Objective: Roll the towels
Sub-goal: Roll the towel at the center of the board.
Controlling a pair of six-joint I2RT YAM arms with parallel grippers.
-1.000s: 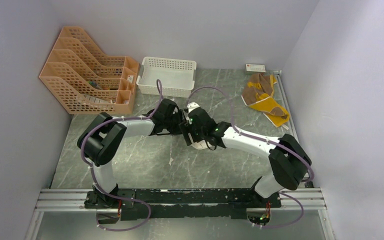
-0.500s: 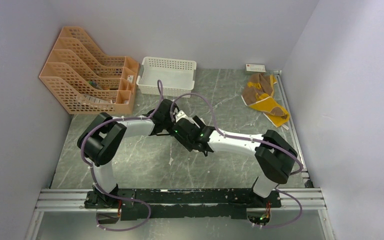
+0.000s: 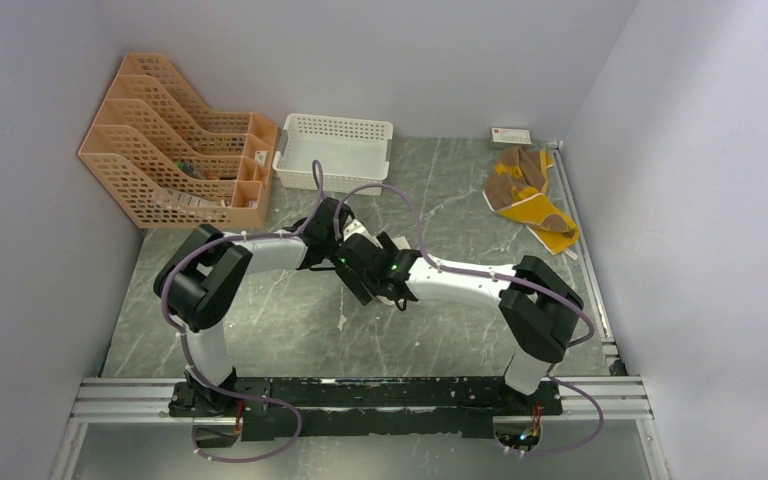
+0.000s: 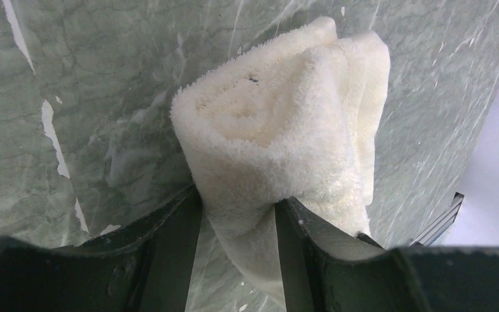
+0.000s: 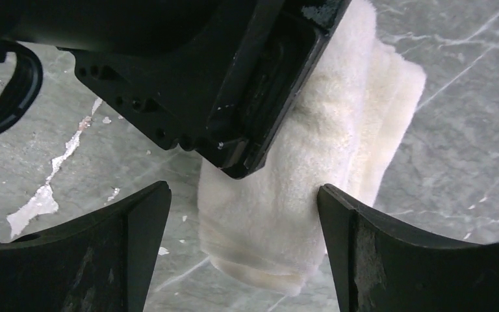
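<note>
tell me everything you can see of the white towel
The white towel is plain cream terry cloth with a fluffy pile, wound into a loose roll. The spiral shows at one end, and folded layers run along one side. It lies over the grey marbled table. The left gripper pinches one end of it. The right gripper is open, with a finger on either side of the roll, not squeezing it.
</note>
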